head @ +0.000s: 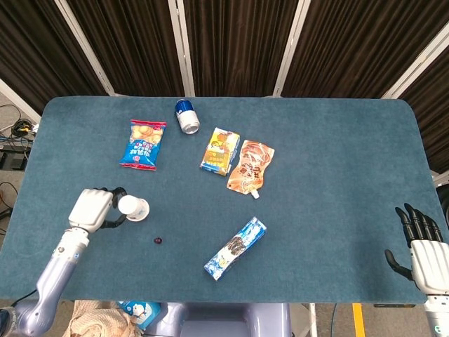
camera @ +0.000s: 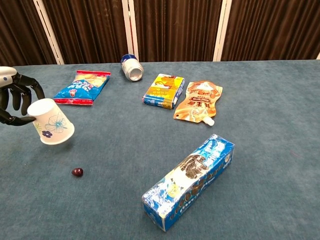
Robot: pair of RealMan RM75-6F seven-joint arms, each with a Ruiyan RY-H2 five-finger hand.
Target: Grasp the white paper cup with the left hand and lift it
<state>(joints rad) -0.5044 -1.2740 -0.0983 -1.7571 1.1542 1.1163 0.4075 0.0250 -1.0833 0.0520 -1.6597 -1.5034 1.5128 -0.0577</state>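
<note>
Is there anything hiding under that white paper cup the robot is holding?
Nothing visible. The left hand holds the white paper cup tilted above bare blue table. A small dark object lies nearby, not beneath. The cup's inside faces down, unseen.

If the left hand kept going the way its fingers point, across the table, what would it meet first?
The left hand holds the white paper cup, pointing toward the table's far side. The small dark object lies off-line; depth is unclear, so what the hand would meet first can't be told.
</note>
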